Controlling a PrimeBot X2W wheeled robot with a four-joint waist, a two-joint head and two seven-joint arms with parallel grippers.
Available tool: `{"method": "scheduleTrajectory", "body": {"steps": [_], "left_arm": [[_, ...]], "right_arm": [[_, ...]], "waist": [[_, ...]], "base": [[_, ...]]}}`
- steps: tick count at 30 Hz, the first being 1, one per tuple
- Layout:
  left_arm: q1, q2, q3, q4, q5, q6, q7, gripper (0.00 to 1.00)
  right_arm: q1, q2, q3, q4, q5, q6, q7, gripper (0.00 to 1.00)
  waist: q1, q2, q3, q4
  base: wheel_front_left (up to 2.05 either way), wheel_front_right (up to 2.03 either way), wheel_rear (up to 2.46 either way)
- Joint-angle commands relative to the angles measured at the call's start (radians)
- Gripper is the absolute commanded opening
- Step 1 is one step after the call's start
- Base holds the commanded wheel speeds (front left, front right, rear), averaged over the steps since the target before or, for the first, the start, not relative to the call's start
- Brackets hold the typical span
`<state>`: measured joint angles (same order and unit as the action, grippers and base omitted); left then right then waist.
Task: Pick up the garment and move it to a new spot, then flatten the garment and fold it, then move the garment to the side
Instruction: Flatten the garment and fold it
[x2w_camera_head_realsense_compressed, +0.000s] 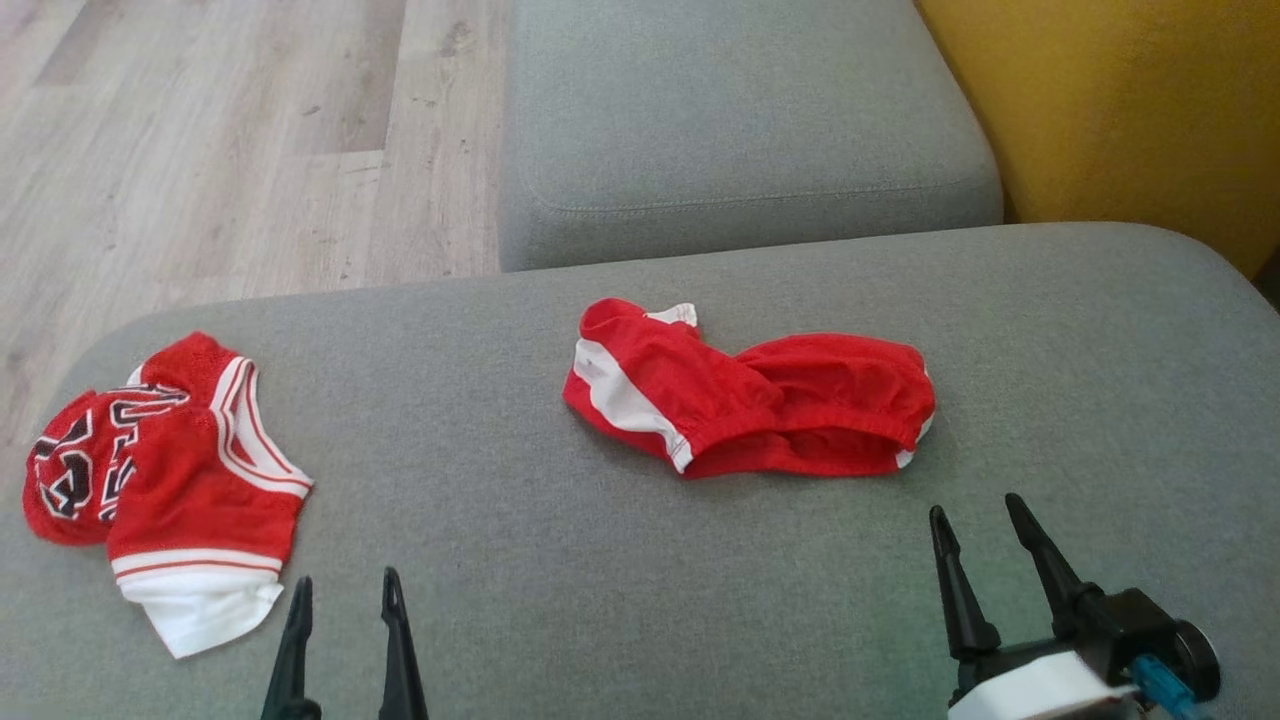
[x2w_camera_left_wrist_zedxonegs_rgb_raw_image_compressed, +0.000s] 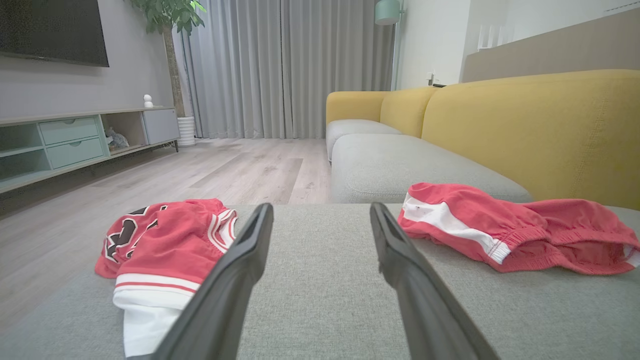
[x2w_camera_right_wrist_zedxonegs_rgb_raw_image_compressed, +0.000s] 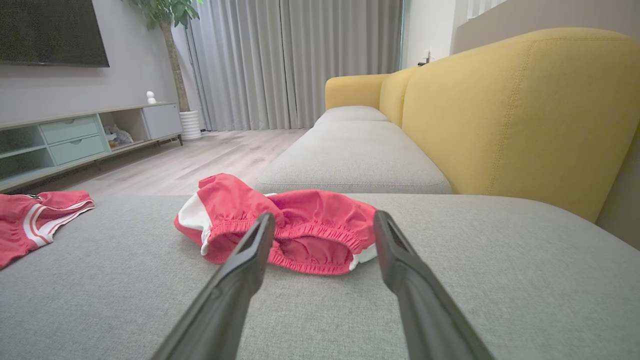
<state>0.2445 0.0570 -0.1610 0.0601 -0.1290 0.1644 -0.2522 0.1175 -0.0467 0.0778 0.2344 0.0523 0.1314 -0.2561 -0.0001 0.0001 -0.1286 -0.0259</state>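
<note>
1. Crumpled at the centre of the head view, on the grey sofa seat (x2w_camera_head_realsense_compressed: 620, 600): the red shorts (x2w_camera_head_realsense_compressed: 760, 405). Gathered waistband toward the bottom edge, white side stripe toward the left.
2. Well apart at the left edge: a red jersey (x2w_camera_head_realsense_compressed: 180, 470), bunched, just above and left of the left gripper (x2w_camera_head_realsense_compressed: 346, 577).
3. At lower right, near the shorts but not touching: the right gripper (x2w_camera_head_realsense_compressed: 973, 505), jaws spread and empty. In the right wrist view, aimed at the waistband opening.
4. Left gripper's jaws likewise parted and empty, over bare seat between the two garments.
5. Handling, as a judgement: thin, light, limp cloth. Likely to sag and bunch when lifted; neither fragile nor slippery.
6. Best hold, probably: the elastic waistband, thicker and ridged, standing slightly off the seat. Pinching both of its ends should let the legs hang straight.
7. Risk: catching a single layer, or nipping the soft seat cover.
</note>
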Motion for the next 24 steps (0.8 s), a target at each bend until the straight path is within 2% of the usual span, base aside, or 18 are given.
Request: {"method": "scheduleTrajectory", "body": {"steps": [1, 8, 24], "left_arm": [[-0.034, -0.006, 0.024, -0.042, 0.009, 0.013, -0.009, 1.0], [-0.027, -0.007, -0.002, -0.037, 0.051, 0.018, -0.009, 1.0], [-0.031, -0.007, -0.015, -0.021, 0.045, 0.014, -0.009, 1.0]], "right_arm": [[-0.027, -0.004, 0.018, -0.035, 0.005, -0.001, -0.006, 1.0], [-0.03, -0.004, 0.021, -0.038, 0.005, -0.001, -0.006, 1.0], [-0.037, -0.004, 0.042, -0.033, 0.003, -0.001, -0.006, 1.0]], "waist": [[0.0001, -0.0001, -0.001, 0.006], [0.0001, -0.0001, 0.005, 0.015], [0.0001, -0.0001, 0.012, 0.017]], "base": [[0.0, 0.0, 0.0], [0.0, 0.0, 0.0], [0.0, 0.0, 0.0]]}}
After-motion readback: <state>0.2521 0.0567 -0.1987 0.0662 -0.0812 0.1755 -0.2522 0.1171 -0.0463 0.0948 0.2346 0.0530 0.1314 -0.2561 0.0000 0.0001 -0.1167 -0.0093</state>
